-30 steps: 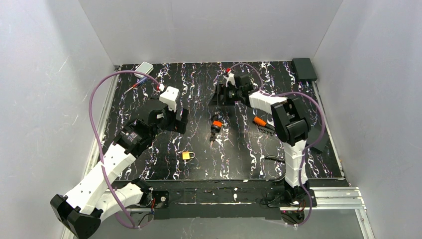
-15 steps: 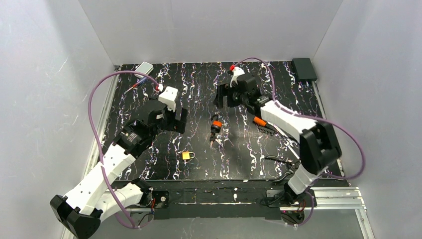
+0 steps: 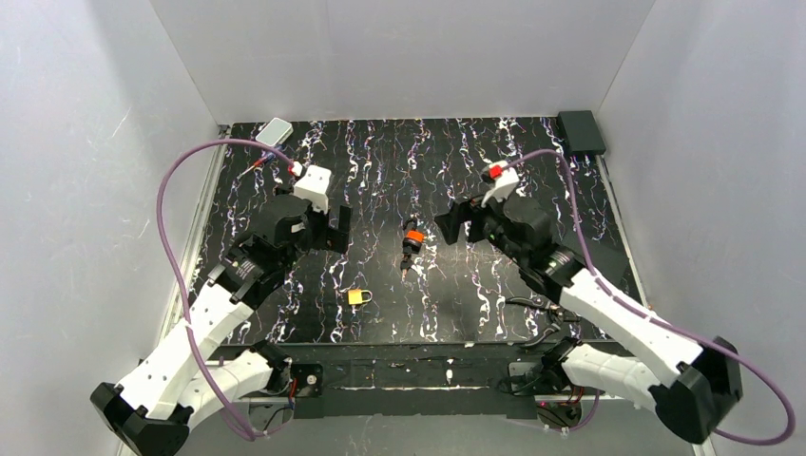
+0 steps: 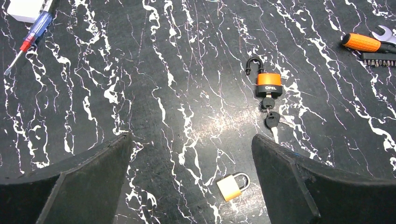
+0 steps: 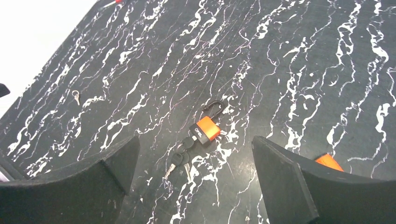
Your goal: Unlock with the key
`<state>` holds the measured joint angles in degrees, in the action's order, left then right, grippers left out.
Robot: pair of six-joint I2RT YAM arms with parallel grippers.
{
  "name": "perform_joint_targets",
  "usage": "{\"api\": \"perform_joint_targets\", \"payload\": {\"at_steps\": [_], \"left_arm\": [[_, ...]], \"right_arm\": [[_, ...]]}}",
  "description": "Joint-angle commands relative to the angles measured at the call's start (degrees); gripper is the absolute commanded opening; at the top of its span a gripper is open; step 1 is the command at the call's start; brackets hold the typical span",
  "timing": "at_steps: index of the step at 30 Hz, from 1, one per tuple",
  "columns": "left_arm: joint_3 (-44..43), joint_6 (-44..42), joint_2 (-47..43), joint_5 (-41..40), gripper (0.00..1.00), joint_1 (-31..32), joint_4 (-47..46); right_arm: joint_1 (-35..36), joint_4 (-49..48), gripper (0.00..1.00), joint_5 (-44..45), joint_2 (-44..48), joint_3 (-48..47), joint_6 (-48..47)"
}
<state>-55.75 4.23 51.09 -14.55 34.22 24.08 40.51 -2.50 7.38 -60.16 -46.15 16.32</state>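
The orange padlock (image 3: 412,237) (image 4: 269,85) (image 5: 208,129) lies mid-table with its black shackle swung open. The dark key (image 4: 267,103) (image 5: 189,142) sits in its keyhole, and spare keys (image 4: 272,120) (image 5: 177,159) trail from it on a ring. My right gripper (image 3: 450,226) (image 5: 196,145) hovers open just right of the padlock and holds nothing. My left gripper (image 3: 335,228) (image 4: 191,140) is open to the padlock's left, above the table, and also holds nothing.
A small yellow padlock (image 3: 358,296) (image 4: 232,186) lies near the front. A blue-red screwdriver (image 4: 32,37) and a white box (image 3: 276,128) are at the back left. An orange-handled driver (image 4: 366,43) with bits and a wrench (image 4: 385,32) lie to the right. Pliers (image 3: 537,304) are at the front right, and a black box (image 3: 581,131) at the back right.
The right arm has swung back from the far middle of the table toward the near right, and its jaws have widened. The left arm shifted slightly. The padlock and key stayed put.
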Motion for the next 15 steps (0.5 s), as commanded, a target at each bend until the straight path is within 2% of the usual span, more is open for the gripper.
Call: {"api": "perform_joint_targets", "payload": {"at_steps": [1,9,15], "left_arm": [[0.38,-0.63,-2.0,-1.78,0.98,-0.29,-0.44],[0.46,-0.65,-2.6,-2.48,0.98,-0.29,-0.33],[0.53,-0.71,-2.64,-2.59,0.98,-0.29,-0.36]], "right_arm": [[-0.01,-3.58,0.98,4.5,8.1,5.2,3.32],[0.01,-2.65,0.98,10.15,22.06,14.97,8.98],[0.01,-1.75,0.98,10.67,25.85,17.8,11.21]]}}
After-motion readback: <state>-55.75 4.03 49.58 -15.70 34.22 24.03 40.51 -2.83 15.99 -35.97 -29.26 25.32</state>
